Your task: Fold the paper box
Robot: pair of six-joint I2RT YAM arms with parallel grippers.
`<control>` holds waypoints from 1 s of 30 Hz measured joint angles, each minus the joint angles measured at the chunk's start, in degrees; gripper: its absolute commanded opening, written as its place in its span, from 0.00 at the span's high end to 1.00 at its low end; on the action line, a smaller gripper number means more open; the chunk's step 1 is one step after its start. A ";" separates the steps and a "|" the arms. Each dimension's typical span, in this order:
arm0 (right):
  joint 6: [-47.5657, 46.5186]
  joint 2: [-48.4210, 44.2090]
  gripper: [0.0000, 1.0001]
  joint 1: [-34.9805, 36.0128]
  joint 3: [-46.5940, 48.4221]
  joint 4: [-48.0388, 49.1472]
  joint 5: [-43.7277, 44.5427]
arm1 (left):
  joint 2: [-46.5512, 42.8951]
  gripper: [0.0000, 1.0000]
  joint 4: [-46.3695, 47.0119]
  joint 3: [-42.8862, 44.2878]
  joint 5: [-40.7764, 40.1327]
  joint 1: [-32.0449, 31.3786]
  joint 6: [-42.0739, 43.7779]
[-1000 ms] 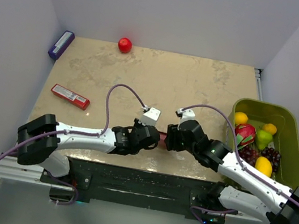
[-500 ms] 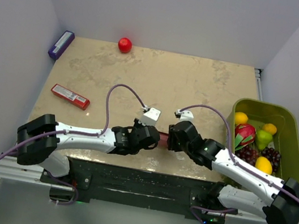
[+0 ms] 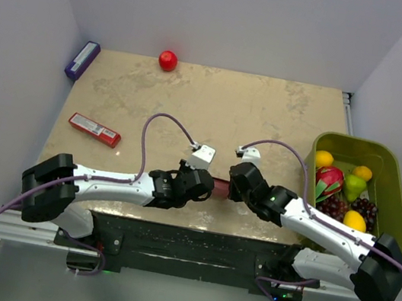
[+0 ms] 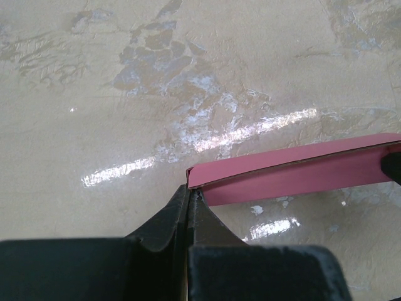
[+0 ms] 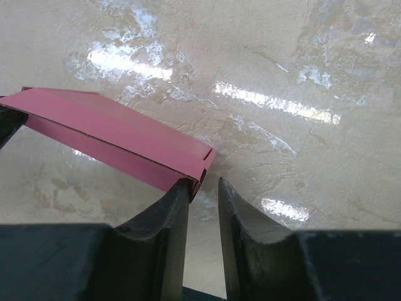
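The pink paper box [image 4: 294,170] is partly folded into a long narrow shape. It sits low over the marbled table [image 3: 231,109] at the six o'clock edge, strung between the two arms. The left gripper [image 4: 187,195] has its jaws pressed together on the box's nine o'clock corner, with only a sliver of card caught in the tips. At the three o'clock end the right gripper [image 5: 203,191] stands parted by a narrow gap. The box's corner rests against the tip of one of its fingers and, from where I look, is not clamped.

That seems the weak spot to me. With one small pinch holding it, a push from the right could swing or buckle the thin card, crease it off its score lines, or tug it out of the left tips.

A red bar packet [image 3: 94,129] lies at nine o'clock and a green bin of fruit [image 3: 357,143] at three, both well apart.
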 measured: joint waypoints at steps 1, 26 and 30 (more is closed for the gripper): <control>0.04 0.33 0.80 0.00 0.00 0.13 0.02 | 0.00 1.00 0.02 0.00 0.02 0.00 0.00; -1.90 -1.07 1.00 -0.46 -1.14 1.40 -1.18 | 0.00 1.00 0.00 -0.02 0.04 -0.02 -0.02; -2.78 -2.71 0.98 -0.81 -2.56 2.58 -2.60 | 0.00 1.00 0.00 -0.02 0.04 -0.04 0.00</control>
